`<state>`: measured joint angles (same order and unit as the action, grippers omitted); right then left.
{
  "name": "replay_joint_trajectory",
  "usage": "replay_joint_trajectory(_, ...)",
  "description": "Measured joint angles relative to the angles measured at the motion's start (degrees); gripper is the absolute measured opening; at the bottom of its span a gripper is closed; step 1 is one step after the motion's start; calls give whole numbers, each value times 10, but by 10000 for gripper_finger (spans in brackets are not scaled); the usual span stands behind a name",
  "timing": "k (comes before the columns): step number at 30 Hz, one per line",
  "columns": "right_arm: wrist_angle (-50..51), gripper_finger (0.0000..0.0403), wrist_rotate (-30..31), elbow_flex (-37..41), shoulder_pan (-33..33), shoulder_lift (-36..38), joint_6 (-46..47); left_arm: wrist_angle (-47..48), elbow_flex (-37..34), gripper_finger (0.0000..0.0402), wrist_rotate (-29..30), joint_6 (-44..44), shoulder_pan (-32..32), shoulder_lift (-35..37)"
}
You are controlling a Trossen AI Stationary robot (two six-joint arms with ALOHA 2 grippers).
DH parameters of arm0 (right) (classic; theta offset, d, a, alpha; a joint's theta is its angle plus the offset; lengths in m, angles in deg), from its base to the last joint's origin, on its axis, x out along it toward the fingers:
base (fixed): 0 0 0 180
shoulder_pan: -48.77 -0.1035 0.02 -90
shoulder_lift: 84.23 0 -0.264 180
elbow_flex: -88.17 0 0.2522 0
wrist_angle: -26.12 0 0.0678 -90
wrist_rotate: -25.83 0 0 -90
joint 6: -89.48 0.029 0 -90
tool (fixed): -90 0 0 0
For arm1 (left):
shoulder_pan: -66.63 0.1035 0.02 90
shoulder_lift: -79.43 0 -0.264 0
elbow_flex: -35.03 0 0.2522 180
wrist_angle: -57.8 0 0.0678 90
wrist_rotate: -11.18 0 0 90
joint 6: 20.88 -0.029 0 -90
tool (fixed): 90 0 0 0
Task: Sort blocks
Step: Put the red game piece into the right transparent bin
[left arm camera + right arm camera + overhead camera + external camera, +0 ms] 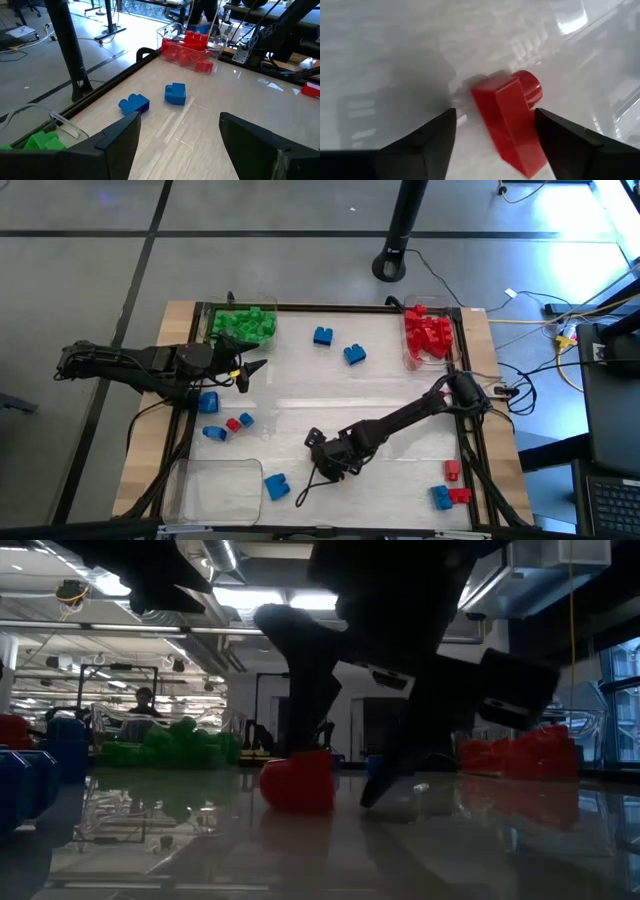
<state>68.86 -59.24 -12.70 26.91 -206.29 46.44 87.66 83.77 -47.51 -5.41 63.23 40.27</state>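
Red plastic sits squarely between the right claw's two dark fingers in the right wrist view: a single red block lying on the pale desk, its stud pointing sideways to the upper right, its long axis running roughly along the claw's line of sight, so the spread fingers flank its long sides without visibly touching them; closing on it looks like the move in hand. From the high view the right claw hangs low over the near middle of the desk, its own bulk hiding that block, while the left claw waits with fingers apart near the green pile at the far left corner, clearly farther from the red block. Around the right claw lie a blue block just beside the empty clear tray, a small cluster of blue and red blocks to its left, and two blue blocks well beyond; none stands in the claw's way. The red pile fills the far right tray, the likely destination. At desk height, the low view shows the red block resting flat with dark fingers descending on either side. Across the left wrist view, the two blue blocks lie ahead of the waiting left claw, the red pile beyond.
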Motion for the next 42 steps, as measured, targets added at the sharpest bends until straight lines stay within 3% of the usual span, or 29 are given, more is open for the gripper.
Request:
replay_joint_trajectory(15,4,88,22,4,9,2,29,0,0,261,0,1,0,0)
replay_joint_trajectory(25,16,66,56,7,0,20,52,0,0,261,0,0,0,0)
replay_joint_trajectory(32,56,8,88,7,-9,63,70,0,0,261,0,0,0,0)
replay_joint_trajectory(37,99,6,104,7,-10,88,93,0,0,261,0,1,0,0)
replay_joint_trajectory(42,162,3,163,7,-10,123,107,0,0,261,0,2,0,0)
